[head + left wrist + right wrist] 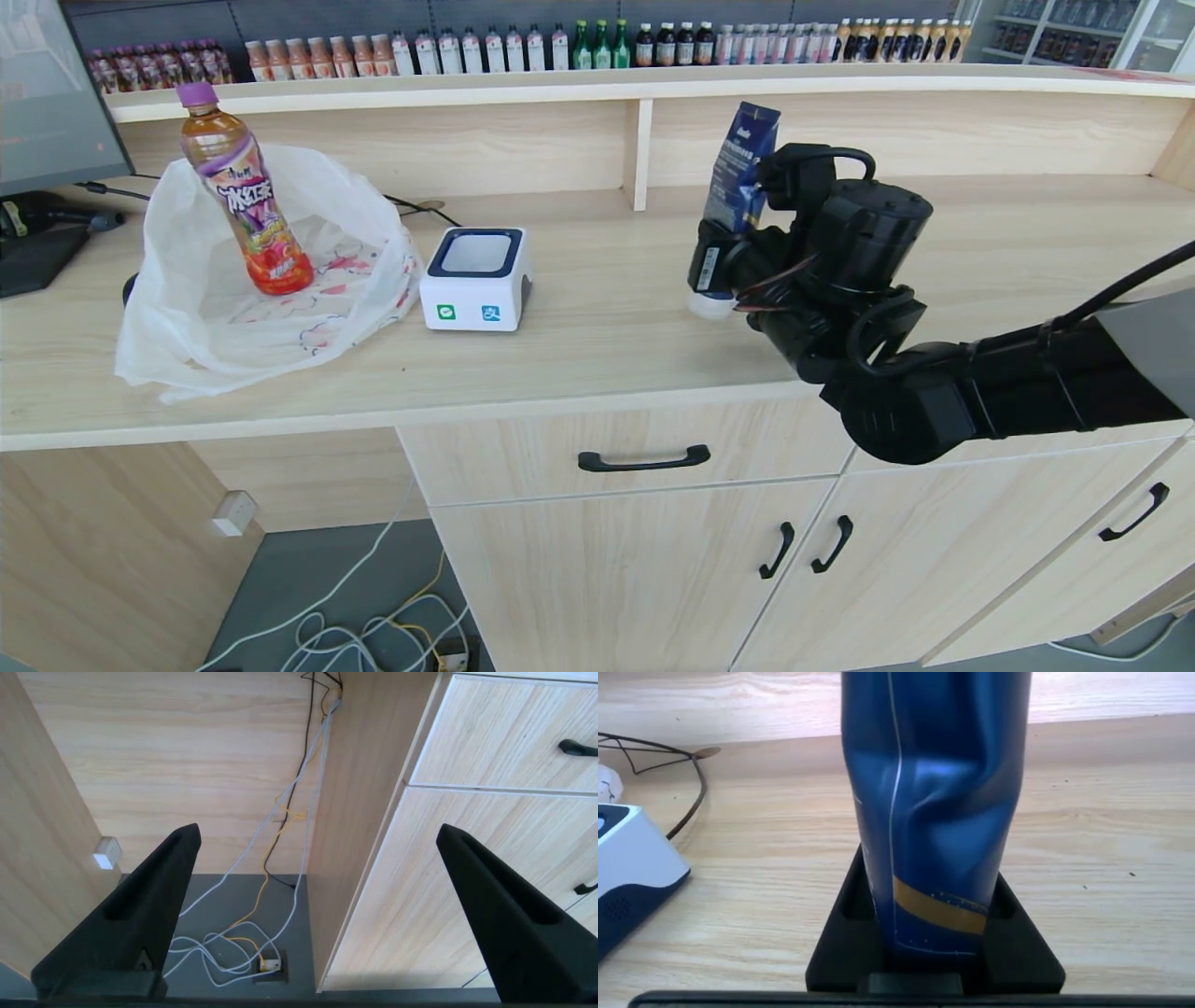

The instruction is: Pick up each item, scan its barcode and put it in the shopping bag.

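Setting: wooden table (607, 364), drinks shelf (597, 47) behind.
Low left: left tool (318, 835), fingers spread, nothing between, beside cabinet (486, 859).
Bag: one shopping bag (187, 327), open, on table's left.
Done: one bottle (247, 201), standing inside bag.
Middle: one scanner (476, 280), just right of bag.
Pending: one blue pouch (738, 168), clamped in right tool (747, 247), at table level right of scanner; scan and bagging likely left.

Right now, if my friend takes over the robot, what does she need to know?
Right gripper: shut on the blue pouch, held at counter level, on the robot's right of the scanner.
Left gripper: open, holding nothing, down in front of the cabinets.
Done: the bottle stands in the shopping bag.
Left: probably scan the pouch, then bag it.
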